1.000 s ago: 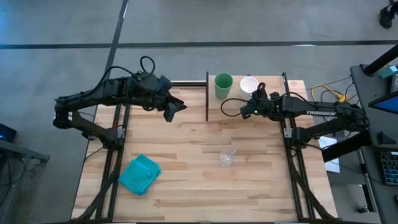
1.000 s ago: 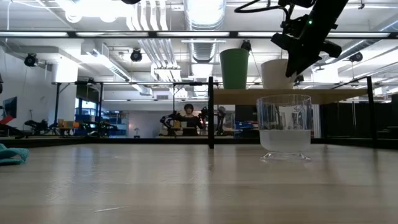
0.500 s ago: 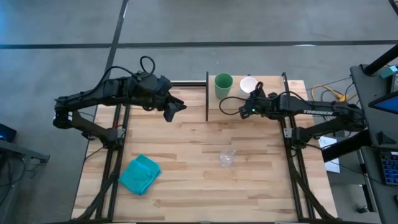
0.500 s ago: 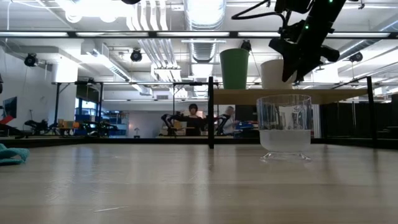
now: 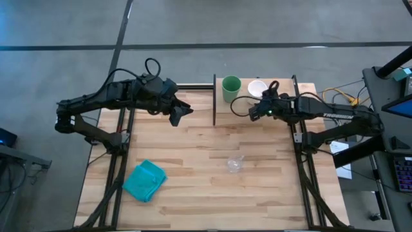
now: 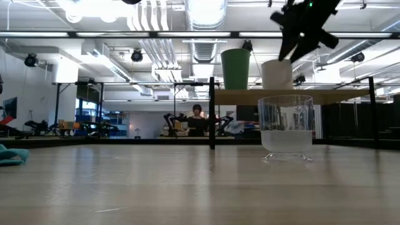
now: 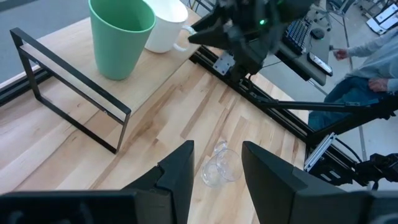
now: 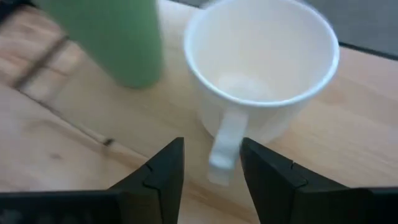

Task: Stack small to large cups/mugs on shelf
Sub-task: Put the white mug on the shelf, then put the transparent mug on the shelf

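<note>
Robotics lab or industrial research hall. Pale wood tabletop [image 5: 193,167] sitting on a grey concrete floor [image 5: 193,26], flanked by black metal frames [image 5: 119,161] carrying two dark arms. Exposed ducts and pipes [image 6: 156,44] running under bright ceiling lights [image 6: 100,7] across an open hall. Keyboard and desk [image 7: 308,43] standing beside the rig, a seated person's arm [image 7: 367,50] showing there. Another person [image 6: 197,112] working far off among more equipment.
</note>
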Motion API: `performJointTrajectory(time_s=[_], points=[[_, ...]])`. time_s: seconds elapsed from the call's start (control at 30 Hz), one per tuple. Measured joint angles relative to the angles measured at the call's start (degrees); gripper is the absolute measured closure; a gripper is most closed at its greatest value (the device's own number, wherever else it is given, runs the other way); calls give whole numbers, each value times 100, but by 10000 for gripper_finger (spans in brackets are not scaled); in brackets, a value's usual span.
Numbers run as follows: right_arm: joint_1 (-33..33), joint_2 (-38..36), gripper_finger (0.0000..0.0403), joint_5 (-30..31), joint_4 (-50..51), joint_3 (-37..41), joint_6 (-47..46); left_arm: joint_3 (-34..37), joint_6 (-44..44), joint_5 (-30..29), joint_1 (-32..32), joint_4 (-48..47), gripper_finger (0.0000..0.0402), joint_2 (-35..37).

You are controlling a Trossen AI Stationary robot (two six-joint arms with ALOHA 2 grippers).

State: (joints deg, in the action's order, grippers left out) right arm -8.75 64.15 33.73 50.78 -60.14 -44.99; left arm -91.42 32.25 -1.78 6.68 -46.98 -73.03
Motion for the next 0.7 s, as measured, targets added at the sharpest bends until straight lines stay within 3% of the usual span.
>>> performJointTrajectory(time_s=[0.27,0.53,0.7], points=[[526,-28,255,-984,418,-663,-150,0,0,2,0,-6,281,0],[1121,-36,269,-808,2073,-725,-1433,2,2,42,-2,-39,281,0],[1659,-22,275,-868,1902,-676,-1950,2,2,120,-4,-35,281,-4]])
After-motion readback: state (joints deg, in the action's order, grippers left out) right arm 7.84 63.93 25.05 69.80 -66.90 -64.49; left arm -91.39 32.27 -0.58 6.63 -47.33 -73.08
